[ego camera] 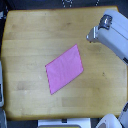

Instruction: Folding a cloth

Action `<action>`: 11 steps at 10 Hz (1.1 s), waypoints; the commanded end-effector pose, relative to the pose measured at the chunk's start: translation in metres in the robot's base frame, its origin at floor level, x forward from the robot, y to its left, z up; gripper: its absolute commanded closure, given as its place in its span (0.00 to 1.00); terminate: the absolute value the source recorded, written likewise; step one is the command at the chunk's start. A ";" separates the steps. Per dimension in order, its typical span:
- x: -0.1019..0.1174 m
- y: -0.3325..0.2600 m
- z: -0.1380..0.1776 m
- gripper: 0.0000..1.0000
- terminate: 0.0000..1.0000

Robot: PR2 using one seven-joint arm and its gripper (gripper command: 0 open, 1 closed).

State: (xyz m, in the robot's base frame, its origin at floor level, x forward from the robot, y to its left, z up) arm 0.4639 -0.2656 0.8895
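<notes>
The cloth (65, 69) is a plain pink-magenta four-sided sheet lying flat and spread out near the middle of the wooden tabletop (30, 35), turned like a diamond. My arm (114, 36) comes in from the exterior view's upper right, above the table. Its gripper end (93, 35) is blurred and points toward the exterior view's left. It is well apart from the cloth, up and to the right of it. I cannot tell whether the fingers are open or shut. Nothing shows in the gripper.
The table's edges show on all sides. A white object (107, 121) sits at the bottom right and pale equipment (62, 123) at the bottom edge. Dark floor lies past the table's left side.
</notes>
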 end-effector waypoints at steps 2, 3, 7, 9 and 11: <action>-0.032 0.064 -0.053 0.00 0.00; -0.033 0.070 -0.057 0.00 0.00; -0.040 0.108 -0.083 0.00 0.00; -0.038 0.118 -0.093 0.00 0.00; -0.045 0.124 -0.110 0.00 0.00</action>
State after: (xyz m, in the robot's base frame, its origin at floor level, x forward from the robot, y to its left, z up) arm 0.4204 -0.1642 0.8144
